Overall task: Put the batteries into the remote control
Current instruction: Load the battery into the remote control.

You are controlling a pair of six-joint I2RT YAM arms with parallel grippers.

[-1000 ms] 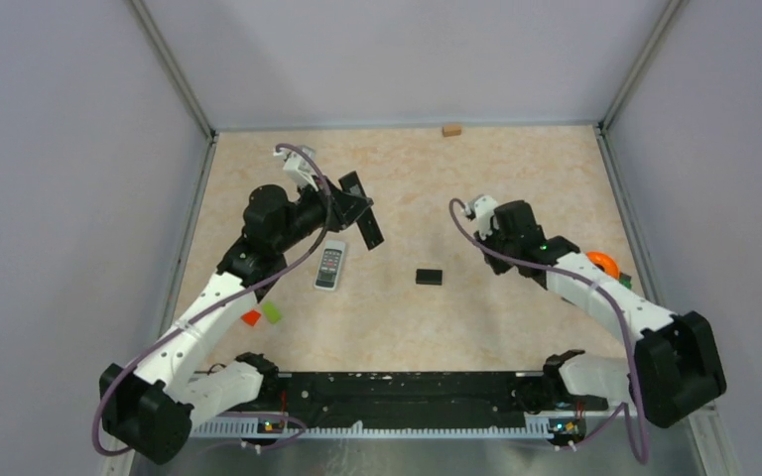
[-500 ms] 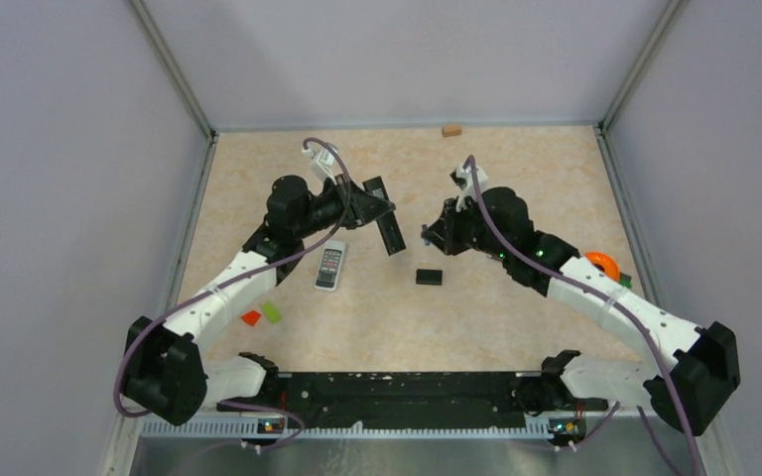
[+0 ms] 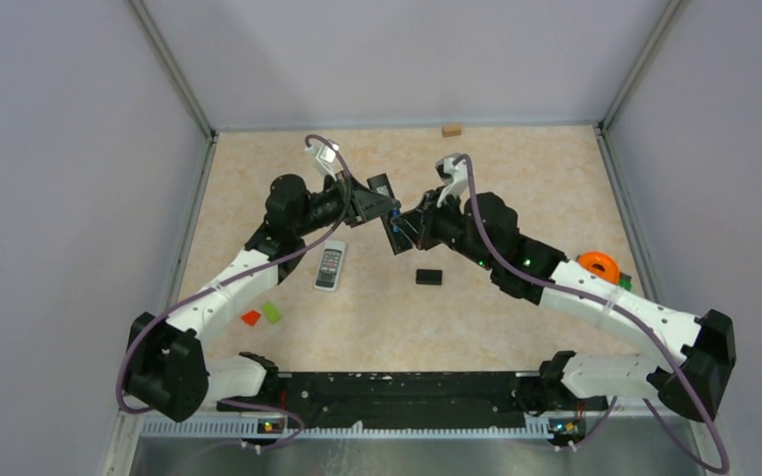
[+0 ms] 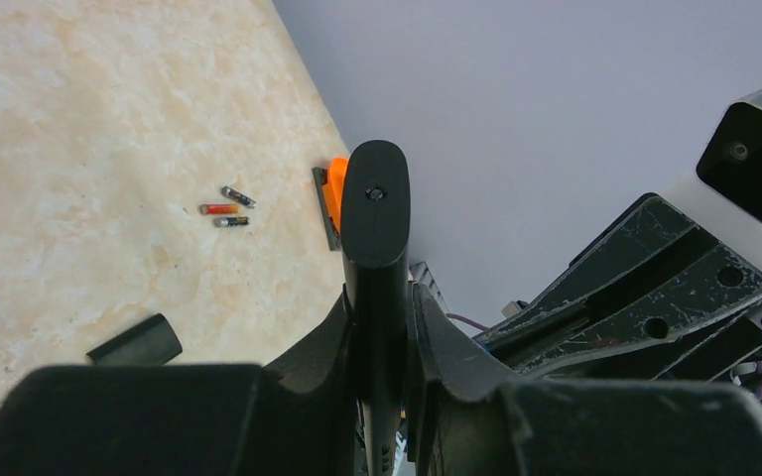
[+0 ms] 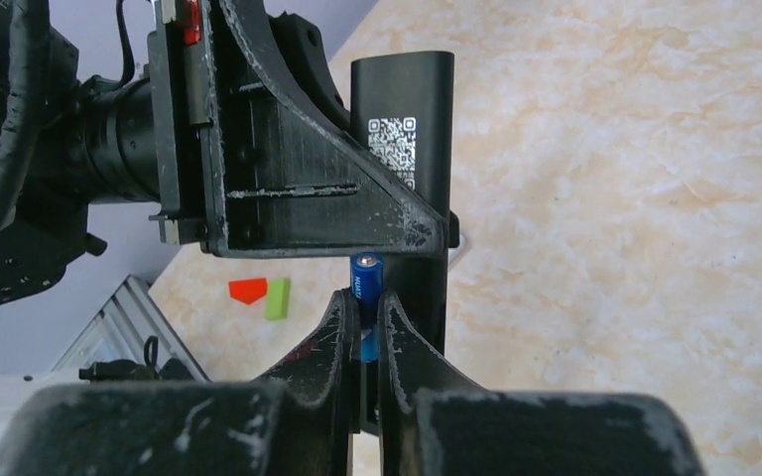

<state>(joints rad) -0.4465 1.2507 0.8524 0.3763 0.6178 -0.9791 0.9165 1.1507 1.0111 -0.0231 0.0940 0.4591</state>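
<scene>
My left gripper [image 3: 372, 205] is shut on a black remote [image 3: 389, 220] and holds it above the table; the left wrist view shows it edge-on [image 4: 375, 228] between the fingers. My right gripper [image 3: 412, 224] is shut on a blue battery [image 5: 366, 281]. The battery's tip touches the remote's back [image 5: 404, 99], just below its QR label. I cannot tell whether it sits in the battery slot. Three more slim batteries [image 4: 223, 209] lie on the table in the left wrist view.
A grey remote [image 3: 330, 266] and a black battery cover [image 3: 430, 277] lie on the table. Red [image 3: 250, 317] and lime-green [image 3: 273, 311] blocks sit front left. An orange roll [image 3: 600, 265] is at the right, a wooden block [image 3: 450, 129] at the back.
My right gripper has moved left with the blue battery until it meets the black remote. My left gripper swung the remote right, then held it nearly still.
</scene>
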